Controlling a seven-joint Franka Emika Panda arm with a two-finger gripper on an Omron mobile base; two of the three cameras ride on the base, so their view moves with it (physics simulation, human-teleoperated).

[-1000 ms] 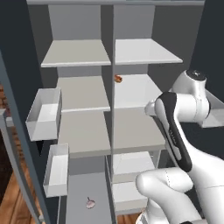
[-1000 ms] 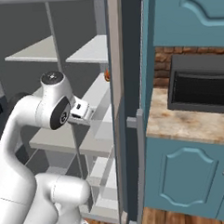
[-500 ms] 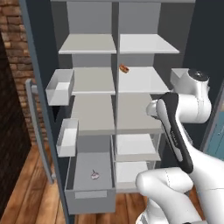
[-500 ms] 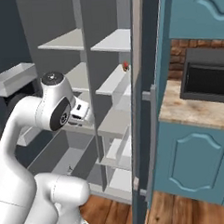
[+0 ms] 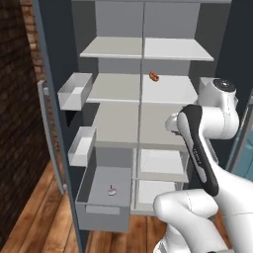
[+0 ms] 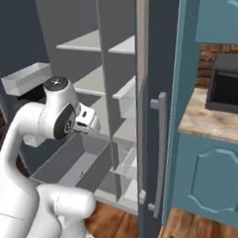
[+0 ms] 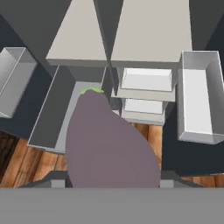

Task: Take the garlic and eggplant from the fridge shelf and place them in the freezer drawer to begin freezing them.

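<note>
A big dark purple eggplant (image 7: 109, 144) with a green tip fills the lower middle of the hand view, and my gripper (image 7: 112, 183) is shut on it. It hangs to the right of the open freezer drawer (image 7: 47, 118), a deep grey box. In the left base view the tiny pale garlic (image 5: 112, 190) lies on the floor of the freezer drawer (image 5: 101, 217). My hand (image 6: 87, 122) sits in front of the fridge at mid height, to the right of the freezer drawer (image 6: 69, 163). Pale grey fridge shelf boards (image 5: 170, 91) line the fridge above.
A small orange-red item (image 5: 154, 76) lies on an upper shelf. Pale bins (image 5: 74, 91) hang on the open left door, another bin (image 7: 197, 100) on the right. The open right door (image 6: 158, 114) with its handle stands beside the teal cabinets and stone counter (image 6: 215, 121).
The whole picture has shifted: the base has driven, so the fridge now sits further back and more to the centre. The arm keeps its pose, still holding the eggplant.
</note>
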